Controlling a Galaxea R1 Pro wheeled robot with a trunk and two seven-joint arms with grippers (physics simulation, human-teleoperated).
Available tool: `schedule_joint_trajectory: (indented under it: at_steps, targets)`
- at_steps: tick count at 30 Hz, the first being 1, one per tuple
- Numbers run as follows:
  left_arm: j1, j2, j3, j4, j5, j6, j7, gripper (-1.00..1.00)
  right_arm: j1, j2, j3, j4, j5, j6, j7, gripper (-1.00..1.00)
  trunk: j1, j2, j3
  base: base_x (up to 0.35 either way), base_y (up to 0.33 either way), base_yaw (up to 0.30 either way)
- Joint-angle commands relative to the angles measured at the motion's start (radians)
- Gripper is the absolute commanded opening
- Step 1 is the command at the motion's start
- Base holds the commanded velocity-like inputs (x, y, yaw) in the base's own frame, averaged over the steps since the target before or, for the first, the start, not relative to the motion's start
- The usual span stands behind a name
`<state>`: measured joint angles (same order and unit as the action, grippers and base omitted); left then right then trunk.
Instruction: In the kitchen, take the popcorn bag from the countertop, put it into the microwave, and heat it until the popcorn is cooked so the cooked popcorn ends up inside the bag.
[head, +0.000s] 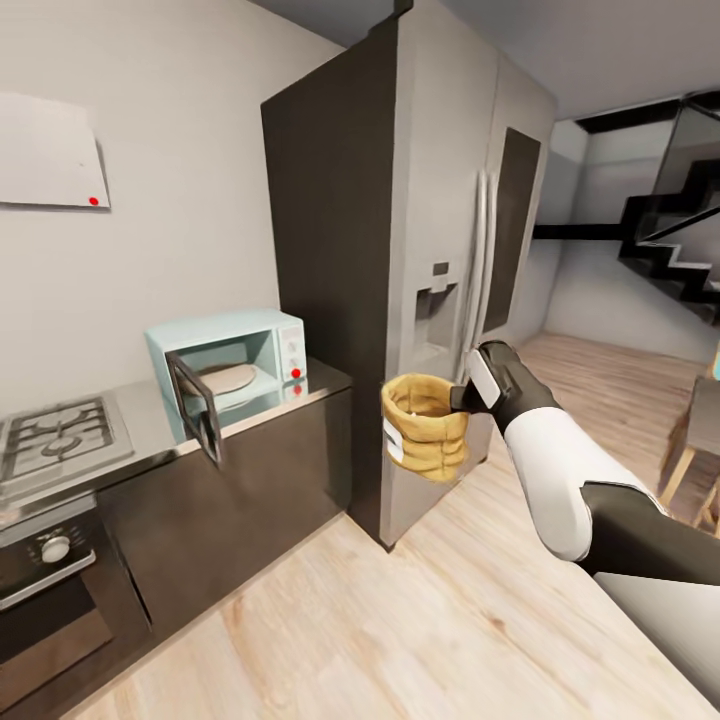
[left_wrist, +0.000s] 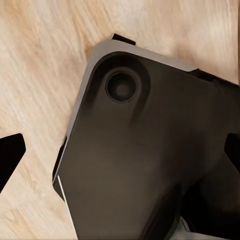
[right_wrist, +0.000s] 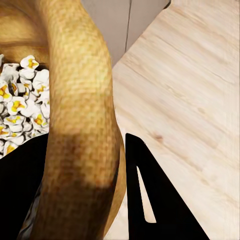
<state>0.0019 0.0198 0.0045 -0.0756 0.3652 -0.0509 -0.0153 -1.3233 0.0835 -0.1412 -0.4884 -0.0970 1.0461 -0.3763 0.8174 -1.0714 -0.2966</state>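
head high, wrists close over floor (head: 400, 620)

No readable text, brand, number or sign on any surface. Microwave (head: 232, 368): white control panel carries round knobs and a red dot low on the panel, no legible markings. Popcorn bag (head: 428, 425), off to the right of the microwave: small white tag on its side, blank at this resolution. White wall panel (head: 50, 152), above and left of the microwave: plain, one red dot at its lower corner. Oven knobs (head: 55, 548), below and left of the microwave: markings too small to read.
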Motion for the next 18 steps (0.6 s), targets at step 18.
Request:
schedule_joint_trajectory:
  at_steps: [18]
  targets:
    - [0.000,0.000,0.001,-0.001,0.005,-0.003,-0.002,1.00,-0.001,0.005,-0.003,-0.002,-0.012,0.001,-0.010,-1.00,0.001,-0.001,-0.001,0.218,-0.072,0.273]
